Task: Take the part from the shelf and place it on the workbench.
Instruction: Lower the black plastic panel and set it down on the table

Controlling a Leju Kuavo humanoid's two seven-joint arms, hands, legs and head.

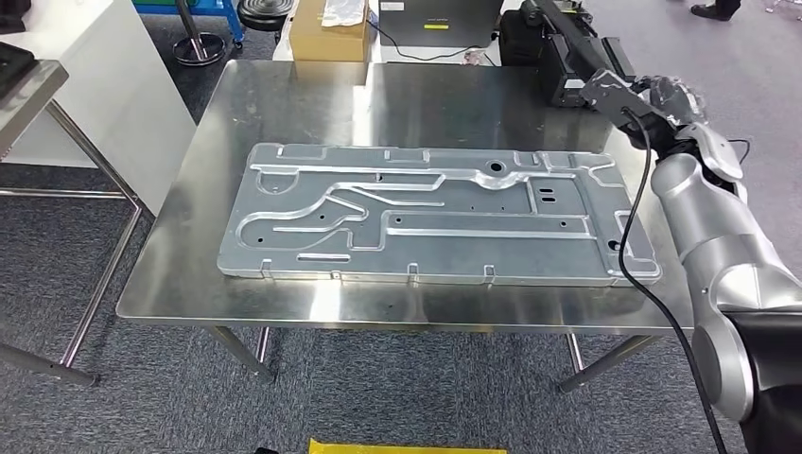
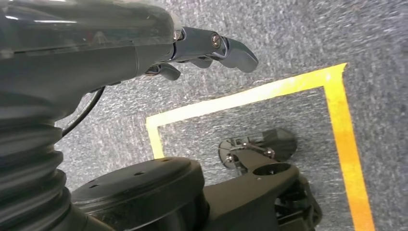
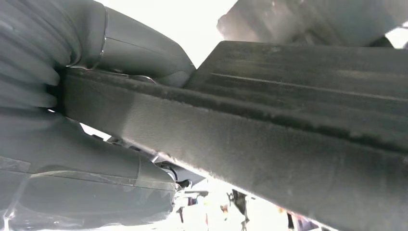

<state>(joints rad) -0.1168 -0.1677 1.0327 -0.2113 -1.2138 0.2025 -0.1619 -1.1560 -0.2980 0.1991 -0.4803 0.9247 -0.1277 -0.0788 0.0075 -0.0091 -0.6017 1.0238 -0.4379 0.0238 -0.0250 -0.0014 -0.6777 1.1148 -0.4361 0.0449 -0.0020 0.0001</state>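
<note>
R robot hand [image 1: 673, 102] gripping black part [image 1: 567, 64], above workbench [image 1: 284, 95]

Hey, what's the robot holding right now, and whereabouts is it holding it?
The right hand grips a black part by its near end, above the workbench. The left hand holds nothing.

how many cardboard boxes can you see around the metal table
1. A brown cardboard box sits just past the far edge of the steel workbench, left of the black laptop. Others may be out of frame.
</note>
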